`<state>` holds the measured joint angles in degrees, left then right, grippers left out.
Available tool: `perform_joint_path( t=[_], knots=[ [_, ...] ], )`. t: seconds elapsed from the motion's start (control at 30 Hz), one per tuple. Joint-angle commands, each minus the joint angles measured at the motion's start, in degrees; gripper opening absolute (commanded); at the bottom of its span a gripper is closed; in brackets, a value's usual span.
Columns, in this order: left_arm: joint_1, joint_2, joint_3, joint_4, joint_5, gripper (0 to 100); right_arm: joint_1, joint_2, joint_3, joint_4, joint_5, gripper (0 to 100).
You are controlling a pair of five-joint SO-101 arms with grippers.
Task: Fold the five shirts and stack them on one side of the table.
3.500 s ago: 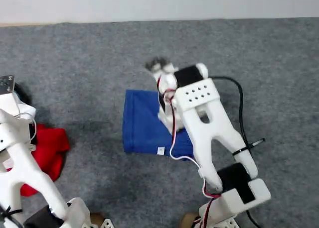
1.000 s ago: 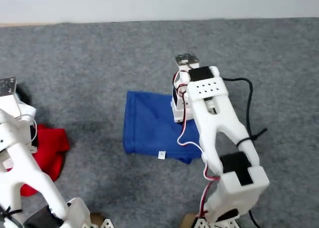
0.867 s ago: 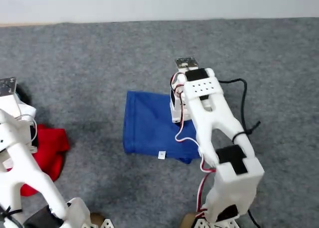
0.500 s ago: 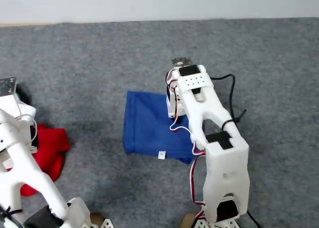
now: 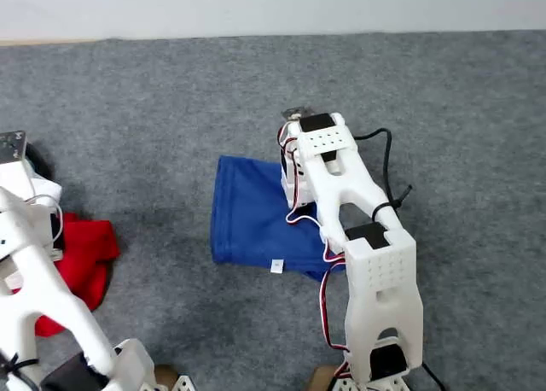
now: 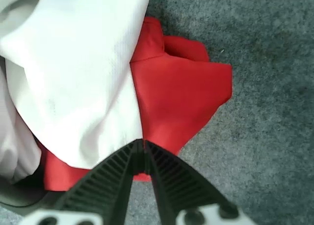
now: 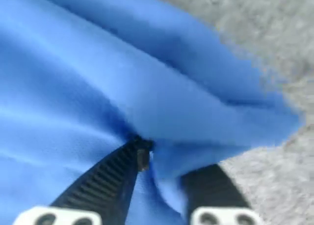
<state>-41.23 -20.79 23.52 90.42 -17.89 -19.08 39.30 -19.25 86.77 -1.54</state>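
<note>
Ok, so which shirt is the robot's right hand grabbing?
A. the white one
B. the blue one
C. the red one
B: in the right wrist view, the right gripper has a fold of the blue shirt bunched between its fingers.

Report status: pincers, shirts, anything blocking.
Right pincer closing on blue shirt, mid-table. Left pincer shut, above white shirt over red shirt. Those two lie apart from the blue.
</note>
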Motion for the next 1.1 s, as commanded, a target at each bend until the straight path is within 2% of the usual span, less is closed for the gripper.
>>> perform_joint_path(
  t=[0.0,0.17,0.23,0.37,0.5,0.63,0.83,1.07],
  knots=[
    [0.26,-1.76,-1.1,-0.88,0.44,1,0.4,-0.75,-0.88,3.21,1.32,1.2],
    [0.26,-1.76,-1.1,-0.62,0.44,1,3.12,-6.99,-3.52,7.6,2.11,1.0],
    [0.26,-1.76,-1.27,-0.62,0.44,1,4.79,-9.89,-4.48,8.4,5.27,1.0],
    [0.26,-1.76,-1.27,-0.88,0.44,1,9.54,-14.46,-6.95,7.96,14.33,0.9],
    [0.26,-1.76,-1.19,-0.97,0.35,1,13.41,-14.37,-10.73,7.52,28.57,0.9],
    [0.26,-1.76,-1.19,-0.97,0.35,1,14.55,-10.95,-15.82,3.65,39.74,0.9],
    [0.26,-1.76,0.13,-3.08,0.26,1,12.97,-0.92,-26.02,-5.85,51.6,0.9],
    [0.26,-1.76,4.18,-4.66,0.26,1,11.65,11.03,-37.54,-9.36,54.15,2.5]
  ],
)
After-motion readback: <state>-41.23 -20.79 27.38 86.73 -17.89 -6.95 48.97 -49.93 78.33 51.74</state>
